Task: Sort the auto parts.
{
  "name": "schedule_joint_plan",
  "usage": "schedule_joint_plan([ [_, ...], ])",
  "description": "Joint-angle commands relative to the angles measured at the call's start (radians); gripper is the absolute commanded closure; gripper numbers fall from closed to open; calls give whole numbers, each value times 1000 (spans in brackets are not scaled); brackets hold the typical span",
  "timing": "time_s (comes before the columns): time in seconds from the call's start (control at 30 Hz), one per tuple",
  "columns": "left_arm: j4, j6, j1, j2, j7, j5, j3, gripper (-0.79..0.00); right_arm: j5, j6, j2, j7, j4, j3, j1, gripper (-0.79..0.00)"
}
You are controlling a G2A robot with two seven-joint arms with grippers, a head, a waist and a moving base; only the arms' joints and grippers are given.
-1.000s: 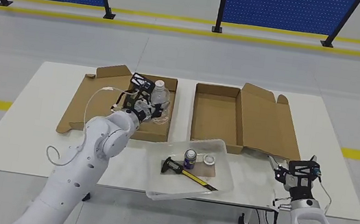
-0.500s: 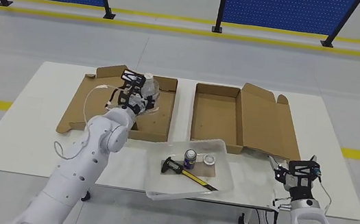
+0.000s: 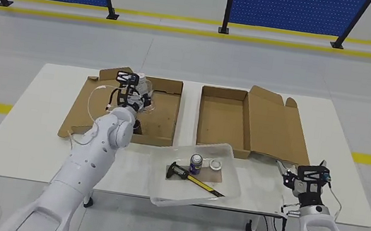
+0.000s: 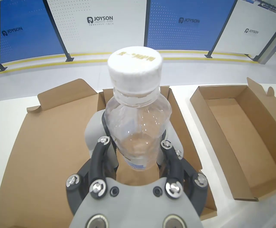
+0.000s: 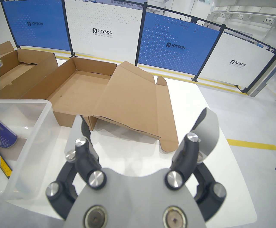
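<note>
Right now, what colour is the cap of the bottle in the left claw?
The cap is white; the left wrist view shows it best.

L pincer [image 3: 137,89] w/ bottle [image 3: 142,81] over box [image 3: 165,115]

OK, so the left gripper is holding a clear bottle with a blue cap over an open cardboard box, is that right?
Not quite. The cap is white, not blue, as the left wrist view shows. The rest is right: the left gripper is holding the clear bottle over an open cardboard box.
</note>
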Motion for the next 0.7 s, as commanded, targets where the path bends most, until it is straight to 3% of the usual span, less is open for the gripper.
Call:
schedule_joint_plan([
  [0.0, 28, 1, -8, -5, 9, 1, 8, 0, 0, 0, 0, 0, 0, 0, 0, -785],
  [0.5, 177, 58, -44, -34, 80, 62, 50, 0, 0, 0, 0, 0, 0, 0, 0, -785],
  [0.53, 186, 65, -45, -36, 87, 68, 53, -9, 0, 0, 0, 0, 0, 0, 0, -785],
  [0.57, 194, 67, -47, -38, 92, 75, 56, -111, 0, 0, 0, 0, 0, 0, 0, -785],
  [0.6, 204, 68, -48, -39, 99, 88, 62, -145, 0, 0, 0, 0, 0, 0, 0, -785],
  [0.67, 219, 69, -50, -43, 107, 90, 64, -148, 0, 0, 0, 0, 0, 0, 0, -785],
])
